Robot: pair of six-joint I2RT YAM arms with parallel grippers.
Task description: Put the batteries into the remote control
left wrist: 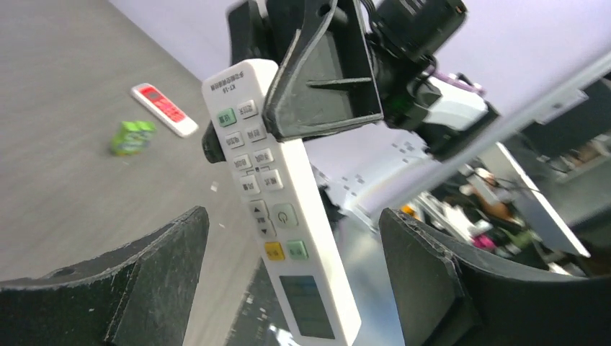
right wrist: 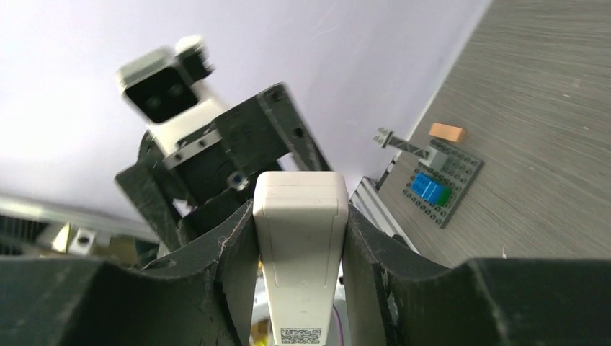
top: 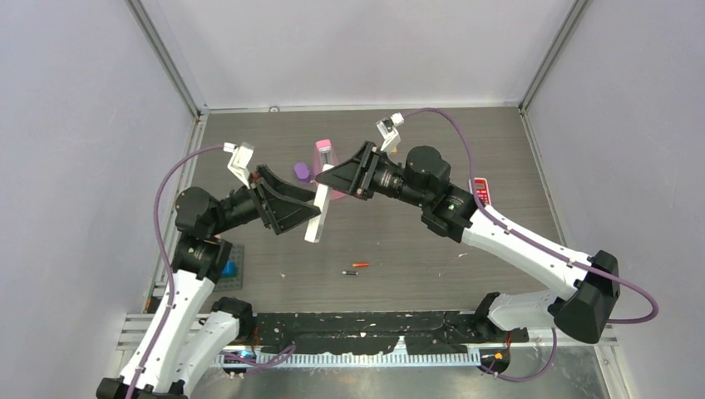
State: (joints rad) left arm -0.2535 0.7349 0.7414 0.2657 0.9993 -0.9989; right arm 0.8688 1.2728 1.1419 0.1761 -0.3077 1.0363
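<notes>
The white remote control (top: 317, 214) hangs tilted in the air above the table's middle. My right gripper (top: 331, 184) is shut on its upper end; in the right wrist view the fingers press both sides of its plain back (right wrist: 300, 238), which carries a QR label. My left gripper (top: 301, 209) is open, and its jaws stand wide on either side of the remote's button face (left wrist: 277, 209) without touching it. Two batteries lie on the table nearer the arm bases, an orange one (top: 360, 265) and a dark one (top: 350, 272).
A red remote (top: 480, 191) lies at the right and shows again (left wrist: 164, 109) beside a green block (left wrist: 132, 137). A pink object (top: 324, 150) and a purple one (top: 302, 170) sit behind the grippers. At the left edge is a grey studded plate (right wrist: 461, 189) with a blue brick (right wrist: 430, 187).
</notes>
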